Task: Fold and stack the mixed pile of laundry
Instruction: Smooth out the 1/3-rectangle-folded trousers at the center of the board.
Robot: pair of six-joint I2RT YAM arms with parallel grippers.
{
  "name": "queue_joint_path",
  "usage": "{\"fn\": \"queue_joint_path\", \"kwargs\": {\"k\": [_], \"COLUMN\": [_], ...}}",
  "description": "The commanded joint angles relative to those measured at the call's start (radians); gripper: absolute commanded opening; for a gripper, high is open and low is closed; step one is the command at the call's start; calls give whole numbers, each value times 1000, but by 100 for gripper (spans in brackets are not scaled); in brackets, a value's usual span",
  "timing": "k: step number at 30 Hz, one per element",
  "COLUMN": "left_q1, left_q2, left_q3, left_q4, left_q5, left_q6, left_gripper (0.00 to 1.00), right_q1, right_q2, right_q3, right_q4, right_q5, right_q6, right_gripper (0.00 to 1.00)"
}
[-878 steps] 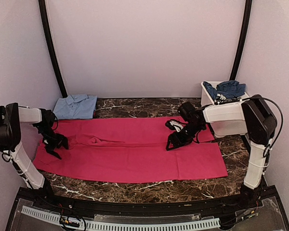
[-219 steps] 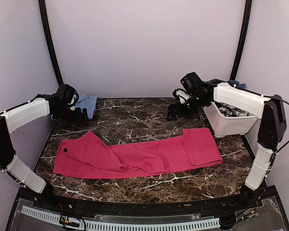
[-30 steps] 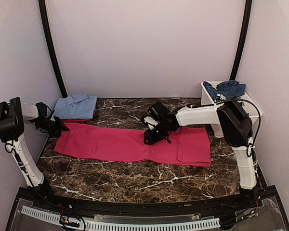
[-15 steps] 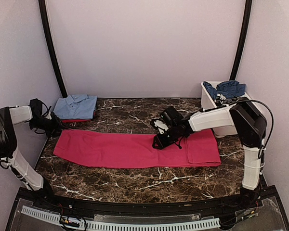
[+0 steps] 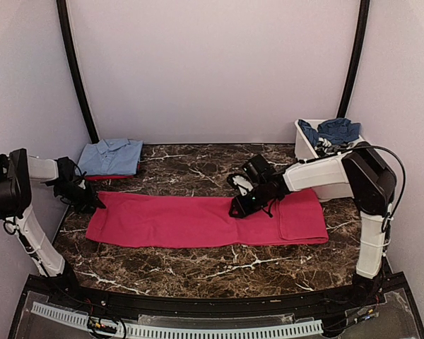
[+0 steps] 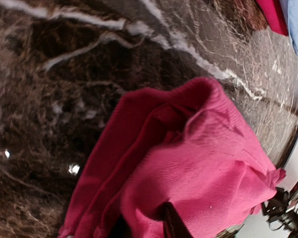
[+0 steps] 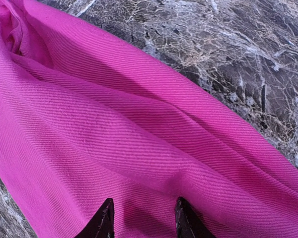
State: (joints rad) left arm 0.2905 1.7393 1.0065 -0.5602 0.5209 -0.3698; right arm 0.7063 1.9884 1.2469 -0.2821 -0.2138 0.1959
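Observation:
The large magenta-pink garment [image 5: 177, 222] lies as a long folded strip across the middle of the marble table. My left gripper [image 5: 93, 203] is at its left end, and in the left wrist view the bunched cloth [image 6: 203, 163] is pinched between the jaws of that gripper [image 6: 144, 220]. My right gripper [image 5: 239, 210] sits on the strip's back edge near the middle. In the right wrist view its jaws [image 7: 144, 213] stand part-way closed, with ribbed magenta cloth [image 7: 139, 124] between the tips. A folded light blue shirt [image 5: 112, 155] lies at the back left. A dark blue garment [image 5: 332, 131] is heaped in the tub.
The white plastic tub [image 5: 305, 146] stands at the back right, behind my right forearm. A red edge [image 5: 102, 176] shows under the blue shirt, close to my left gripper. Black frame posts stand at both back corners. Bare marble [image 5: 198, 166] lies behind and in front of the strip.
Both grippers have moved to the right and the magenta strip has slid right with them. The strip lies straighter. The left jaws have closed further on the cloth.

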Motion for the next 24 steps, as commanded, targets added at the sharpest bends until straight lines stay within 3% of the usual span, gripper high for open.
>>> {"fn": "queue_joint_path", "kwargs": {"k": [1,3,6,11,20,24], "left_q1": [-7,-6,-7,-7,-7,-8], "left_q2": [-114,-166,-243,-242,75,139], "left_q3": [-7,8,36,99,191,231], "left_q4": [-59,-68,-32,73,198,160], "left_q5": [2,20,50,70,48,37], "left_q6": [16,21,21,0,-55,-43], "left_gripper": [7,1,0,0,0,11], "right_q1": [-27,-36,-41,-47,-54,-40], "right_q2": [64,69,65,38,-50,-130], "right_q3": [-55,-66,-79,-88,-89,-60], "right_q4": [-203,-200,-192,-194,-186,-190], "right_q5": [82,80,71,95,59,13], "right_q6": [-3,3,9,23,17,6], "right_gripper": [39,39,38,38,42,51]}}
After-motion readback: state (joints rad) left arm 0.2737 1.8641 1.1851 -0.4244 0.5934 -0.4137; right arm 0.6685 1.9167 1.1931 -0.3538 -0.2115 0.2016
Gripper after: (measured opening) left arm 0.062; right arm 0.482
